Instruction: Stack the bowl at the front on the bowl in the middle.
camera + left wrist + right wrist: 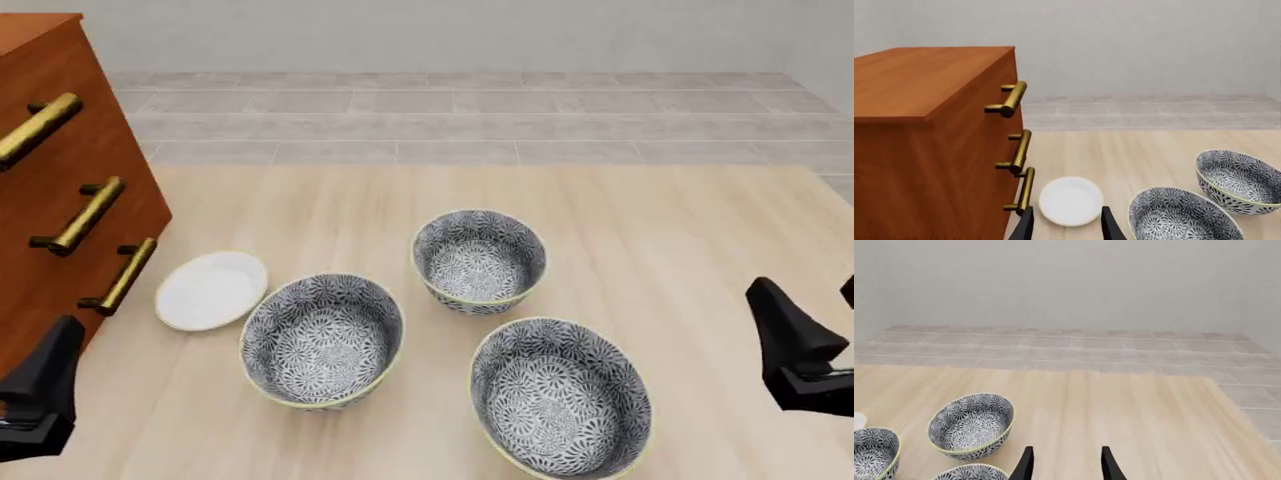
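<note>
Plainly, unlettered bowl at the front point(562, 408) sits untouched; left gripper point(1066, 226) and right gripper point(1065, 462) gape empty.

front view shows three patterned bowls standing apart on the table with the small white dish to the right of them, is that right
Not quite. The front view shows the white dish to the left of the three patterned bowls, beside the wooden drawer cabinet, not to the right. The rest holds: the front bowl, the middle bowl and the far bowl stand apart on the table.
</note>
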{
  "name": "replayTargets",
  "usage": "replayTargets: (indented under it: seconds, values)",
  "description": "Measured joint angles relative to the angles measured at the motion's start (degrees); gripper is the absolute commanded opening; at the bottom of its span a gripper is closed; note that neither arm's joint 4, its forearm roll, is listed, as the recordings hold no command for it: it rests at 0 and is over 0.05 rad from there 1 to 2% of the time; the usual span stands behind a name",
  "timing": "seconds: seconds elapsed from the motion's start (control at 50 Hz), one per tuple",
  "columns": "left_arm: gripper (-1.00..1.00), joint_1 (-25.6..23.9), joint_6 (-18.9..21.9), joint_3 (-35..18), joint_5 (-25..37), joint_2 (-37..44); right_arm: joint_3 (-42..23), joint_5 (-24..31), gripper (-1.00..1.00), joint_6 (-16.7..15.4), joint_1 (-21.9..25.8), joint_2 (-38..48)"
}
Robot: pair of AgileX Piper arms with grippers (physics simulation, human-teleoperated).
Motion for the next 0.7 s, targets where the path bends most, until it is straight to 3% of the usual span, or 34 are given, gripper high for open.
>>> replayTargets:
  seconds: [0.26, 0.7]
  values:
    - [1.00, -0.71, 0.56, 0.00, 0.51, 0.15, -8.72, -0.65, 1.00, 0.70, 2.84, 16.27]
    - [1.00, -0.78, 0.77, 0.00, -0.20, 0.78, -26.98, 8.38, 1.00, 5.19, 9.41, 42.26]
